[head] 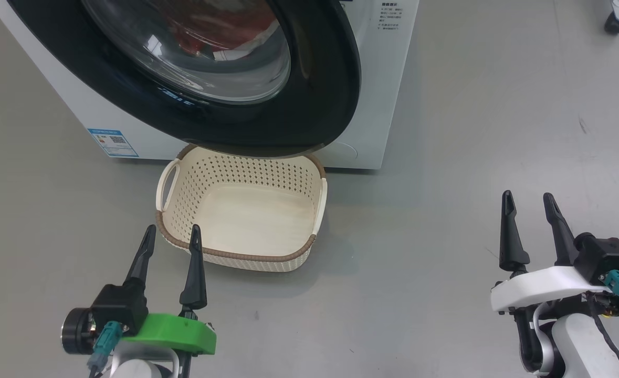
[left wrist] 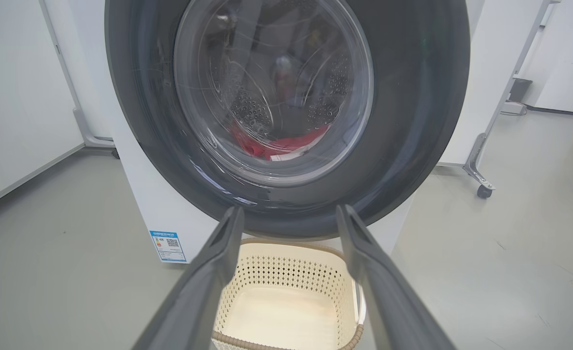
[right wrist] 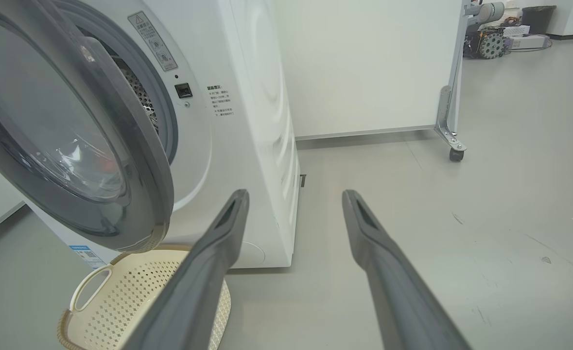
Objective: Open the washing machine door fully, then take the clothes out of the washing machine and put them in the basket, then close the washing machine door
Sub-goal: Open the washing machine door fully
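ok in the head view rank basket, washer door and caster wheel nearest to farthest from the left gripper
1. basket, right by the left gripper fingertips
2. washing machine door, ahead, overhanging the basket's far rim
3. caster wheel, far upper right

Floor [head: 472, 105]: smooth grey, faintly glossy, evenly lit. A white partition [right wrist: 364, 63] stands on a metal leg [right wrist: 447, 121] that ends in a caster [right wrist: 456, 154]. A pale strip [right wrist: 364, 133] runs along the partition's base. There are scuff marks [right wrist: 541, 260] on the floor in front of the partition. Well beyond the partition are a black bin [right wrist: 539, 17] and wheeled equipment [right wrist: 490, 43], too small for detail.
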